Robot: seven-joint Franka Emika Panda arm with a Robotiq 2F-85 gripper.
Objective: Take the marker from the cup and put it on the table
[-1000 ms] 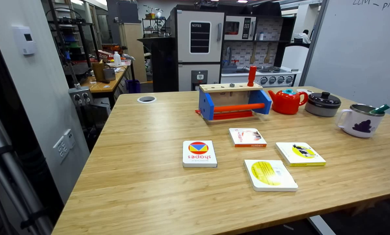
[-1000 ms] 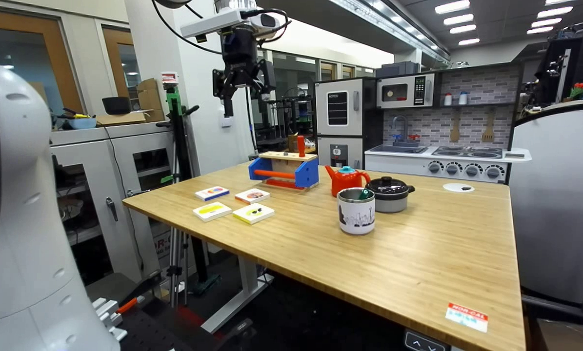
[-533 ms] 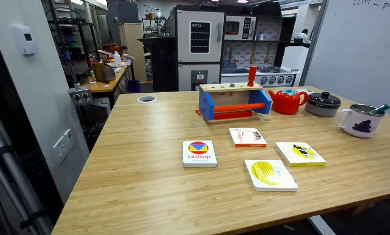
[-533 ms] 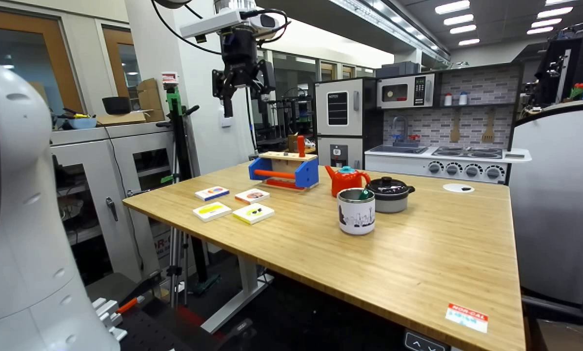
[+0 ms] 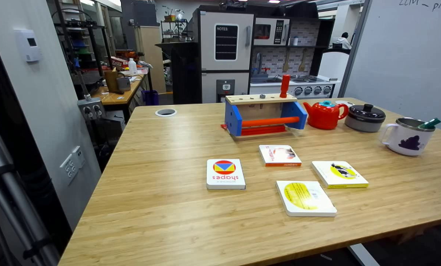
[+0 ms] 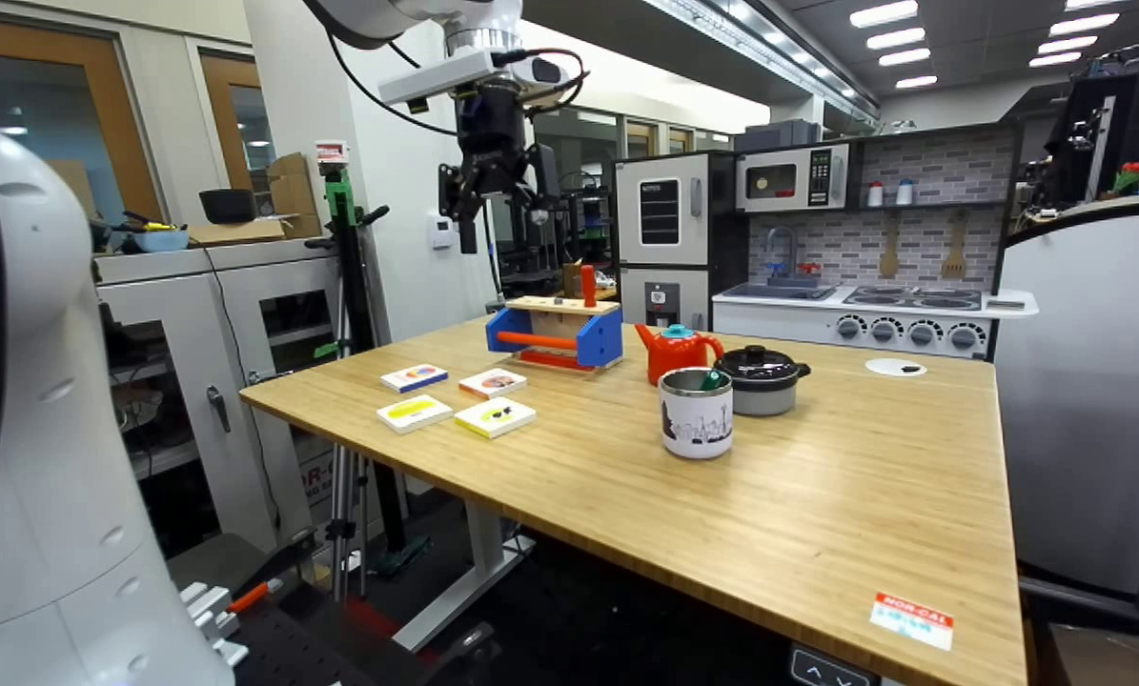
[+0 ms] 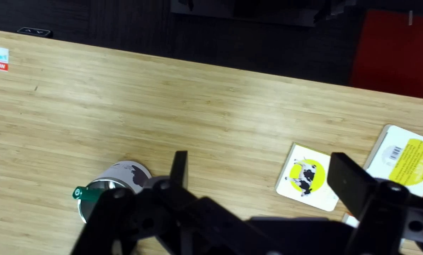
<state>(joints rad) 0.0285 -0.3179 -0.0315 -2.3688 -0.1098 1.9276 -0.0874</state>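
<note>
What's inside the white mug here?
A green marker leans in the white mug, its upper end sticking out. Its lower end is covered by the mug or, in the wrist view, the gripper; the inside bottom cannot be made out.

The table (image 6: 817, 505) carries cup (image 6: 695, 424), teapot (image 6: 672, 358), pot (image 6: 765, 397), books (image 5: 306, 199).

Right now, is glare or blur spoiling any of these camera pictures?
In the wrist view, pale glare patches on the table, the pincer nearly black and seemingly soft; in an exterior view, ceiling lights washed out to white; in both exterior views, the marker without obvious blur.
</note>
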